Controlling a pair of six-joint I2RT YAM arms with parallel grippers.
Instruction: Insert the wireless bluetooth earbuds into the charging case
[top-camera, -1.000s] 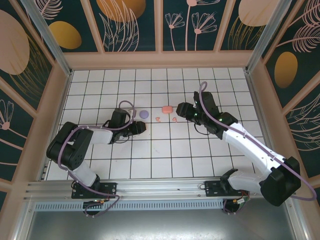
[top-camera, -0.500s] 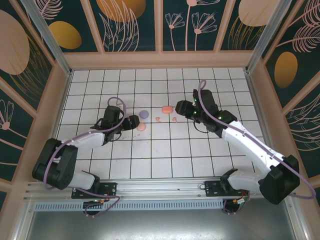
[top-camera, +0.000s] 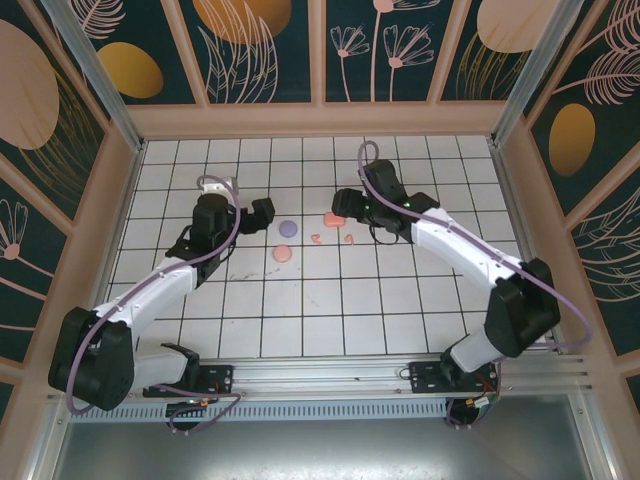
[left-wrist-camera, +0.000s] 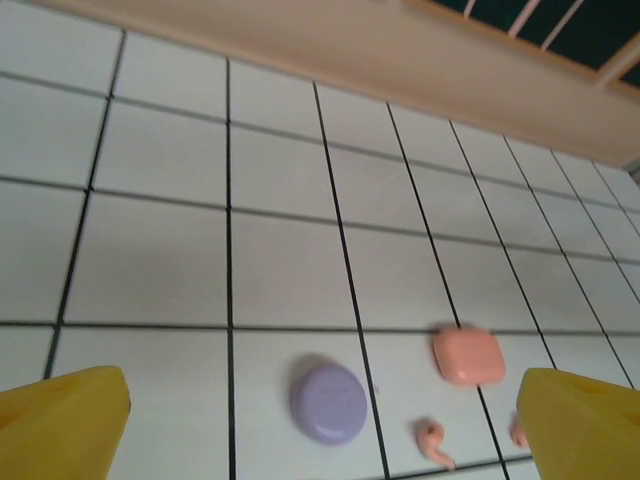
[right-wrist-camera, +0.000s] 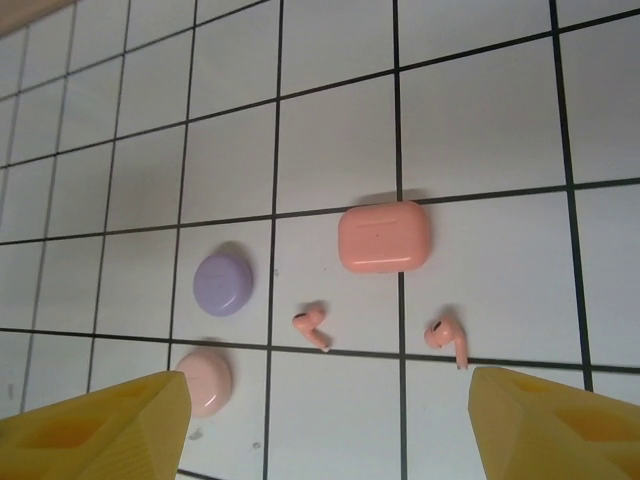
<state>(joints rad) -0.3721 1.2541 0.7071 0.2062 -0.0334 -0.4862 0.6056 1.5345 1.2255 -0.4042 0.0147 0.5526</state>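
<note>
Two tiny salmon-pink stemmed earbuds (right-wrist-camera: 312, 325) (right-wrist-camera: 447, 338) lie loose on the white tiled floor, just in front of a closed salmon-pink charging case (right-wrist-camera: 384, 237). My right gripper (right-wrist-camera: 330, 420) hovers above them, open, with nothing between its yellow fingers (right-wrist-camera: 110, 425). From above, the right gripper (top-camera: 338, 200) sits just behind the case (top-camera: 334, 218) and the earbuds (top-camera: 316, 239) (top-camera: 349, 238). My left gripper (top-camera: 262, 208) is open and empty, to the left of the group. The left wrist view shows the case (left-wrist-camera: 467, 355) and both earbuds (left-wrist-camera: 432, 440).
A round purple disc (top-camera: 288, 228) (right-wrist-camera: 222, 283) (left-wrist-camera: 328, 402) lies left of the case. A round pink disc (top-camera: 283, 253) (right-wrist-camera: 204, 380) lies just in front of the purple one. Wooden walls fence in the tiled floor (top-camera: 330, 300).
My left gripper opened off the pink disc, left it on the floor and drew back up and to the left. My right gripper moved left to behind the case and its jaws widened.
</note>
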